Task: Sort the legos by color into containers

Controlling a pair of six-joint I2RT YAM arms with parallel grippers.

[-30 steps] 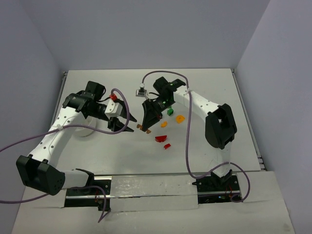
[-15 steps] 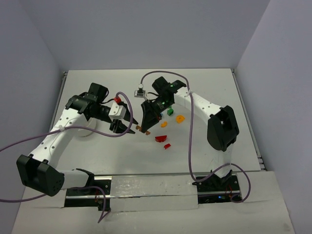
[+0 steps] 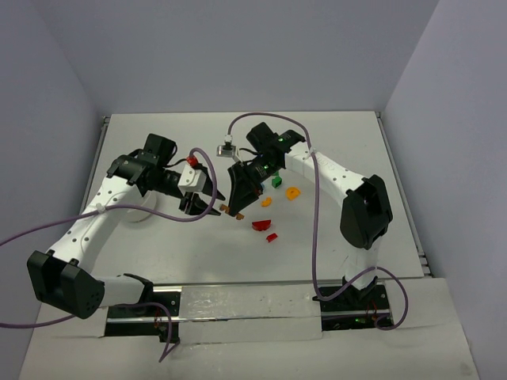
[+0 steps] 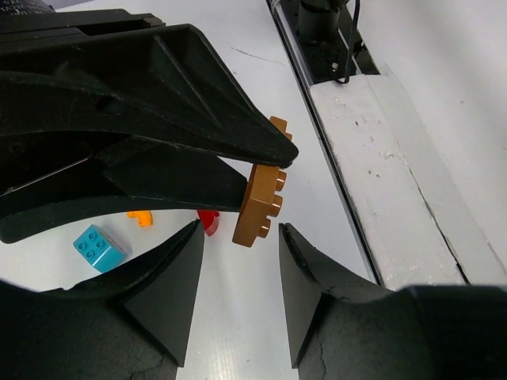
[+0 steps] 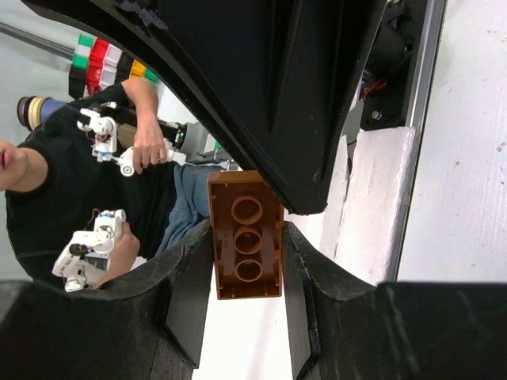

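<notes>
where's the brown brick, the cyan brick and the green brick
brown brick (image 5: pixel 247 247): right wrist view, middle circle
cyan brick (image 4: pixel 95 242): left wrist view, studded top
green brick (image 3: pixel 276 181): top external view, centre

White bowl (image 3: pixel 141 216) mostly hidden beneath left arm (image 3: pixel 87 226)

before left end effector (image 4: pixel 239 228), right end effector (image 5: pixel 247 237), brown lego (image 4: pixel 261 194) blocking
</notes>
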